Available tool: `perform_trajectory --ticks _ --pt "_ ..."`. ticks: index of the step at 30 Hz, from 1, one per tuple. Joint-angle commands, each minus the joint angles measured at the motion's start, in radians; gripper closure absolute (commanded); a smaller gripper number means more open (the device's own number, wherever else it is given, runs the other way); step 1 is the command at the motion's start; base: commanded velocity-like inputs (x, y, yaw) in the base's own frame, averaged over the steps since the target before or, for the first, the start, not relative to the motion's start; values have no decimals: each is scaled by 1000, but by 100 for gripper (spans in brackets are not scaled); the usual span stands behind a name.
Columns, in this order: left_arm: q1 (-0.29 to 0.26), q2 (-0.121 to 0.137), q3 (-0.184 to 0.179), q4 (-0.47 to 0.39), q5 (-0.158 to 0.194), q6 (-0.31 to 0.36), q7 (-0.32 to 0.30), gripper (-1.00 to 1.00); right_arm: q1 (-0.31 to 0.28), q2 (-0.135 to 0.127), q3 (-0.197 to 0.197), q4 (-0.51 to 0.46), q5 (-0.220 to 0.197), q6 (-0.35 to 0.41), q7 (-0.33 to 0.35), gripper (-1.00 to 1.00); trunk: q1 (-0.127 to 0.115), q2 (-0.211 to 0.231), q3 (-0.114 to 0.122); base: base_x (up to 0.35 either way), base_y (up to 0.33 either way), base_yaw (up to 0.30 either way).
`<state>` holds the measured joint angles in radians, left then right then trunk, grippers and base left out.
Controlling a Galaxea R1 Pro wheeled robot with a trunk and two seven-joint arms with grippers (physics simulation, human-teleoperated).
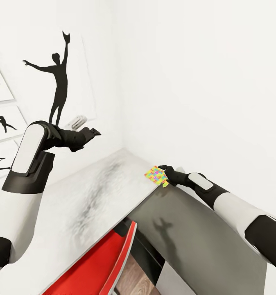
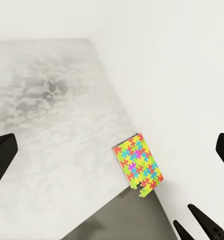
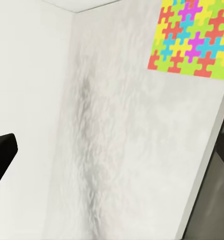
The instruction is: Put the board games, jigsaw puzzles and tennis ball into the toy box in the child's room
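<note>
A jigsaw puzzle (image 1: 156,175) of yellow, pink, green, blue and orange pieces sits at the end of the pale grey table (image 1: 93,196), one corner jutting past the edge. In the left wrist view the jigsaw puzzle (image 2: 137,165) is apart from my right gripper (image 2: 189,224), whose two fingertips stand spread beside the table end. My right gripper (image 1: 163,174) is open and empty. The right wrist view has the jigsaw puzzle (image 3: 194,37) off to one side and one finger (image 3: 2,155) at the frame edge. My left gripper (image 1: 95,132) hangs high over the table, open and empty.
A red chair (image 1: 97,262) is tucked under the table's near edge. The table's dark grey end panel (image 1: 195,237) drops below my right arm. White walls close the corner behind the table, with black silhouette pictures (image 1: 58,82) on the left wall.
</note>
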<state>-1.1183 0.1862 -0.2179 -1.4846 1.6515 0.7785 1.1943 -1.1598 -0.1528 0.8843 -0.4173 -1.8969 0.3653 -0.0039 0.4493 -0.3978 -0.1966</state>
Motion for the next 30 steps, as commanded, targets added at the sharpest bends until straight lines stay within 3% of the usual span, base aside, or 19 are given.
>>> perform_trajectory --ticks 1,16,30 --pt "-2 1 -1 0 7 4 9 -100 -1 -1 6 -1 -6 0 0 -100 1 -2 -2 0 3 77" --pt "-2 0 -1 1 7 3 9 -100 -1 -1 5 0 -6 -1 -2 -100 1 -2 -2 0 1 45" --pt "-2 -3 -3 4 5 3 8 -100 -1 -6 5 1 -6 2 0 -100 1 -2 -2 0 0 228"
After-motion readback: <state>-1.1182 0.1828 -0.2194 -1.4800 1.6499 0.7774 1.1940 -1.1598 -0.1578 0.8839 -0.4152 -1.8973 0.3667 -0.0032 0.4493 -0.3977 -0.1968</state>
